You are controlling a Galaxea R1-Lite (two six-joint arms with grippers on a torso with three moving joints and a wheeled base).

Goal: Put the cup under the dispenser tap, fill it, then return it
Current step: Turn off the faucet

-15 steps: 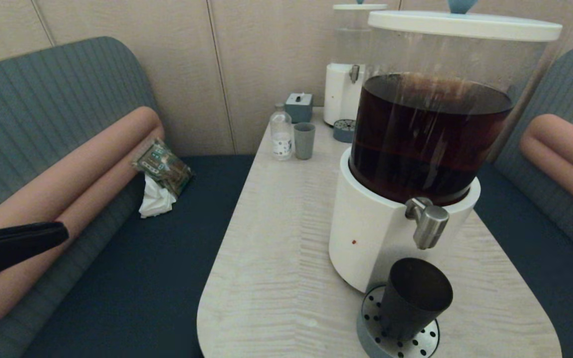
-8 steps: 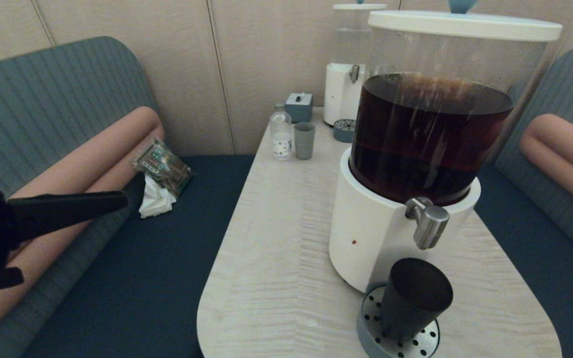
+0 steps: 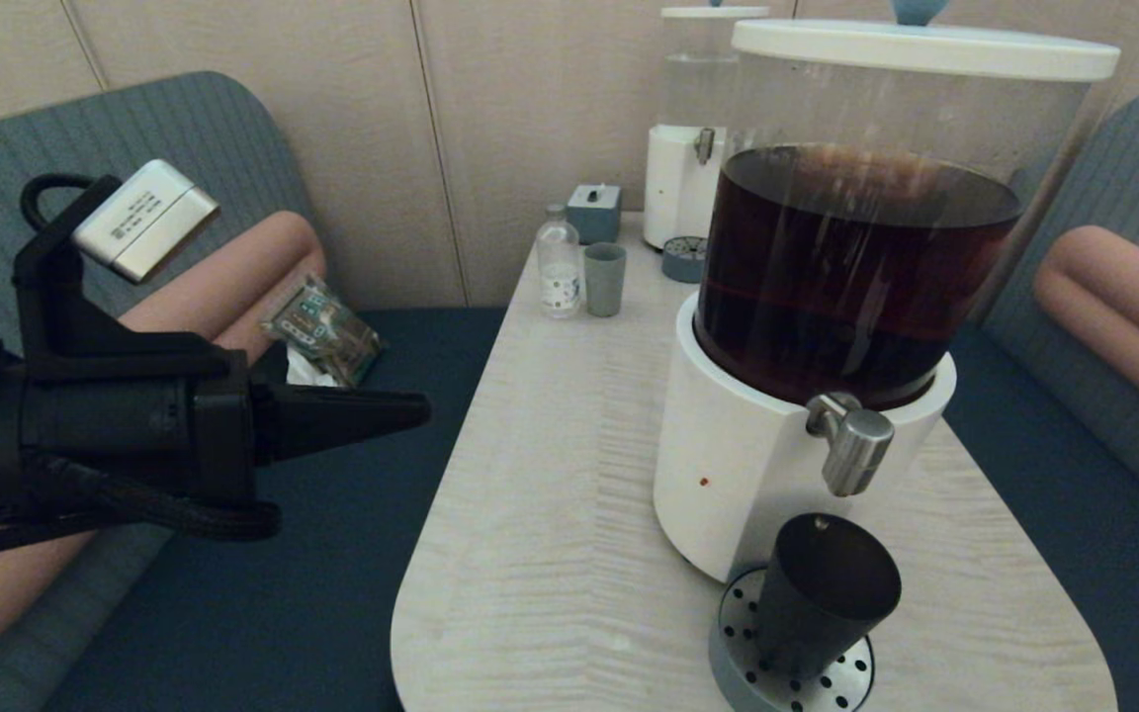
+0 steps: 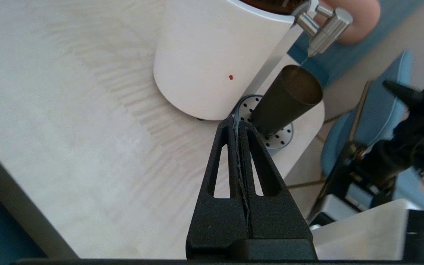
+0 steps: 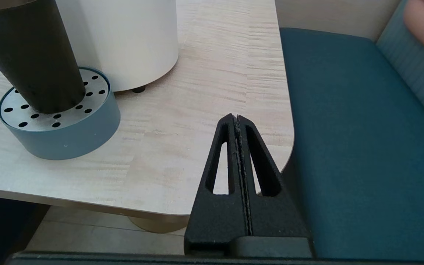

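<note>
The matte black cup (image 3: 822,593) stands upright on a round perforated drip tray (image 3: 738,648), right beneath the brushed-silver dispenser tap (image 3: 851,442) of the big dispenser (image 3: 856,267) filled with dark brown liquid. In the left wrist view the cup (image 4: 283,101) sits under the tap (image 4: 322,29). My left gripper (image 3: 416,407) hovers shut and empty off the table's left side, its tip pointing toward the dispenser. My right gripper (image 5: 237,117) is shut and empty, low by the table's near right corner, beside the cup (image 5: 31,55); it is out of the head view.
A small water bottle (image 3: 559,265), a grey-green cup (image 3: 605,280), a grey box (image 3: 594,212) and a smaller clear-liquid dispenser (image 3: 693,148) stand at the table's far end. A snack packet (image 3: 322,331) and tissue lie on the left bench. Benches flank the table (image 3: 530,514).
My left arm has swung rightward from the left bench toward the table, its shut tip now near the table's left edge. The cup and dispenser have not moved.
</note>
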